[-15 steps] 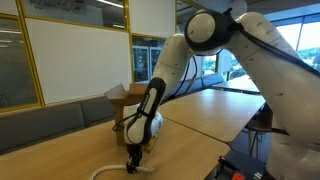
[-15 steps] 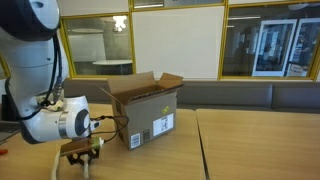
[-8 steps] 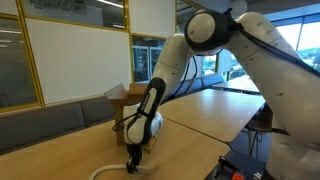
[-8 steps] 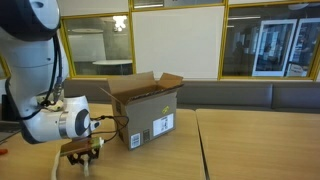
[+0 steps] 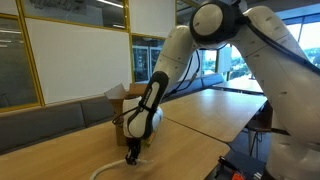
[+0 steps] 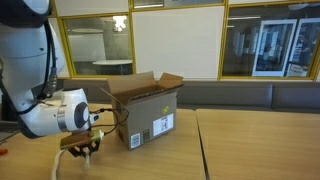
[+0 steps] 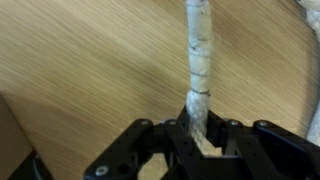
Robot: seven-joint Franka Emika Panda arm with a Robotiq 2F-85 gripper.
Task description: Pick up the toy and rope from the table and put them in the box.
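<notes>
A white robot arm reaches down to a light tan wood surface [image 5: 215, 108]. Its black gripper [image 7: 197, 128] is pressed together, pinching one end of the rope [image 7: 200, 50].

In the wrist view, the whitish cord runs lengthwise straight away from the gripper to the top edge of the picture, held just above the wood grain. A second pale stretch shows in the top right corner.

In an exterior view, the rope [image 5: 108, 168] trails from the gripper [image 5: 132, 155] to the left and nearer, in a soft curve on the surface.

The box [image 6: 150, 108], a brown carton with open flaps and white printed labels, stands upright just right of and beyond the gripper [image 6: 80, 152].

The room has yellow-framed glass partitions [image 6: 250, 40], white wall panels and a grey bench [image 6: 240, 95] along the far wall.
</notes>
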